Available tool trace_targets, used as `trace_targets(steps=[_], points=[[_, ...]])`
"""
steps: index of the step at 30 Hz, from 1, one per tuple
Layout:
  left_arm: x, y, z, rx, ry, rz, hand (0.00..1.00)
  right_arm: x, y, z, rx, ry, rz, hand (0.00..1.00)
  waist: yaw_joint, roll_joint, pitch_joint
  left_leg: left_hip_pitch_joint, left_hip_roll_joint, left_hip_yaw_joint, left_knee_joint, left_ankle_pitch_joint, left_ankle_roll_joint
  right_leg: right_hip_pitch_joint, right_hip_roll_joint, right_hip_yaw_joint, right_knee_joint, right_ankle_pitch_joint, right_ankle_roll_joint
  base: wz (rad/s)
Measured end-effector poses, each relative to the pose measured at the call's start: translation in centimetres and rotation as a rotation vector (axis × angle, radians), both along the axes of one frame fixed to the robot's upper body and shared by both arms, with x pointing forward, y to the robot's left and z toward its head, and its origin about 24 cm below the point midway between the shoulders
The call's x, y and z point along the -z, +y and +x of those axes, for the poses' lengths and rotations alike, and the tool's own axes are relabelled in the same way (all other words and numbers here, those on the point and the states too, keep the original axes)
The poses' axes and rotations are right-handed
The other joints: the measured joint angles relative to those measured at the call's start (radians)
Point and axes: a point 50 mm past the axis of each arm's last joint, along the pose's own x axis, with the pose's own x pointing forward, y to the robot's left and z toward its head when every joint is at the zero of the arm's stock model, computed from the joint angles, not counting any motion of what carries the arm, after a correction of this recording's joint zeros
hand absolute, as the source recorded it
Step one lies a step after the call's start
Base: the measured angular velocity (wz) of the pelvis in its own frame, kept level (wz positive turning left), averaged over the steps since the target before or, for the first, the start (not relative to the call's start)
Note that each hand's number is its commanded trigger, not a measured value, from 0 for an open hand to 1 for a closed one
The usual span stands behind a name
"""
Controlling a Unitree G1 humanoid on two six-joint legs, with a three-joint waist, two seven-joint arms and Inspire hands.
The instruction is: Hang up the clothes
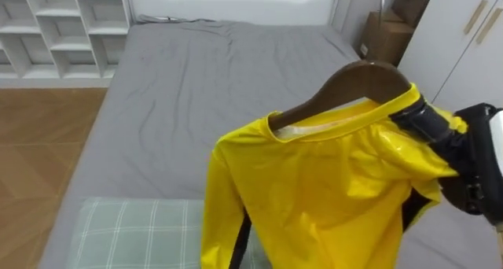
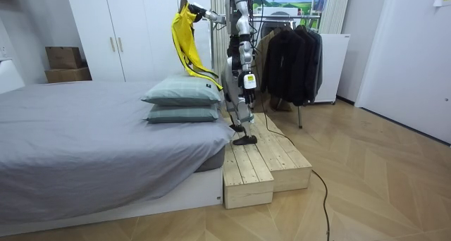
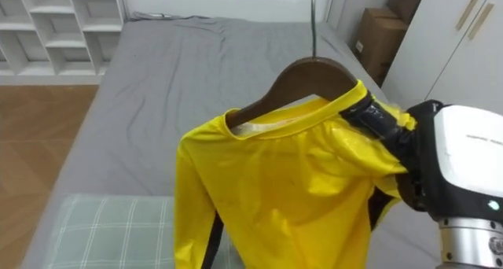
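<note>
A yellow shirt [image 1: 314, 190] hangs on a dark wooden hanger [image 1: 354, 80] held up in the air over the grey bed. The hanger's metal hook [image 3: 313, 21] points upward. My right hand [image 3: 389, 127] comes in from the right, its dark fingers curled round the hanger's right end at the shirt's shoulder. In the room view I stand on a wooden platform [image 2: 264, 163] beside the bed with that arm raised high, and the shirt [image 2: 184, 33] dangles above the pillows. My left hand [image 2: 247, 82] hangs by my side there.
The grey bed [image 1: 181, 80] stretches ahead, with a green checked pillow [image 1: 134, 233] below the shirt. White shelves [image 1: 63, 25] stand at the far left; a cardboard box [image 3: 380, 33] and white wardrobe doors [image 1: 471, 33] at the right. A rail of dark coats [image 2: 289, 58] stands behind me.
</note>
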Motion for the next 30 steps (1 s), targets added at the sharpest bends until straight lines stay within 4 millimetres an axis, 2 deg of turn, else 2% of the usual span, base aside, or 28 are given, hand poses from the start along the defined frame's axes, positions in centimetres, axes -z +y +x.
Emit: trace_targets(steps=[4,13,20,23,26,27,28,29,30], points=[[0.1,-0.2,0.2,0.047,0.006,-0.009,0.0,0.4,0.9,0.2,-0.036,0.022,0.019,1.0,0.001,0.005,0.0035,-0.001,0.001,0.003,0.0,-0.001,0.0,0.0,0.001,0.0,-0.009,0.006,0.0,-0.03],[0.2,-0.4,0.9,0.089,-0.001,-0.018,0.0,1.1,2.4,0.3,-0.102,0.064,0.106,1.0,0.0,0.004,0.0034,-0.003,0.001,0.004,-0.005,-0.006,0.004,-0.002,0.001,-0.001,-0.007,0.005,0.002,0.0],[0.2,-0.3,1.3,0.133,0.003,-0.021,0.0,2.3,2.1,0.4,-0.076,0.119,0.15,1.0,0.001,0.004,0.0027,0.008,0.002,0.021,-0.009,-0.006,0.004,0.0,0.005,0.012,-0.008,0.006,0.004,-0.06],[0.2,-0.4,1.4,0.149,0.003,-0.023,0.0,3.1,2.5,0.5,-0.074,0.157,0.143,1.0,-0.002,0.008,0.0032,0.016,0.004,0.065,-0.01,-0.008,0.003,-0.004,0.011,0.03,-0.005,0.009,0.003,-0.25],[0.2,-0.3,2.4,0.175,-0.007,-0.009,0.0,3.3,2.7,0.5,-0.082,0.188,0.145,1.0,-0.001,0.004,0.0008,0.017,0.009,0.109,-0.01,-0.015,0.003,-0.035,0.024,0.053,0.004,0.02,-0.002,-0.47],[0.2,-0.3,2.7,0.187,-0.01,0.0,0.0,3.4,2.8,0.6,-0.091,0.197,0.146,1.0,0.017,0.004,0.0011,0.024,0.012,0.153,-0.01,-0.016,0.001,-0.053,0.03,0.05,0.012,0.027,-0.008,-1.0],[0.2,-0.3,2.8,0.188,-0.008,0.011,0.0,3.3,3.0,0.7,-0.102,0.2,0.145,1.0,0.031,0.003,0.0007,0.032,0.02,0.206,-0.01,-0.019,-0.003,-0.063,0.037,0.027,0.009,0.042,-0.019,-1.14],[0.2,-0.2,2.6,0.183,-0.001,0.015,0.0,3.3,3.2,0.8,-0.108,0.199,0.14,1.0,0.031,0.002,0.001,0.034,0.023,0.234,-0.01,-0.02,-0.005,-0.068,0.037,0.002,0.007,0.049,-0.026,-1.21],[0.1,-0.1,2.2,0.165,0.014,0.026,0.0,3.1,3.3,0.9,-0.11,0.196,0.127,1.0,0.033,0.005,0.0031,0.037,0.035,0.285,-0.009,-0.027,-0.009,-0.076,0.032,-0.067,0.003,0.066,-0.047,-1.36]])
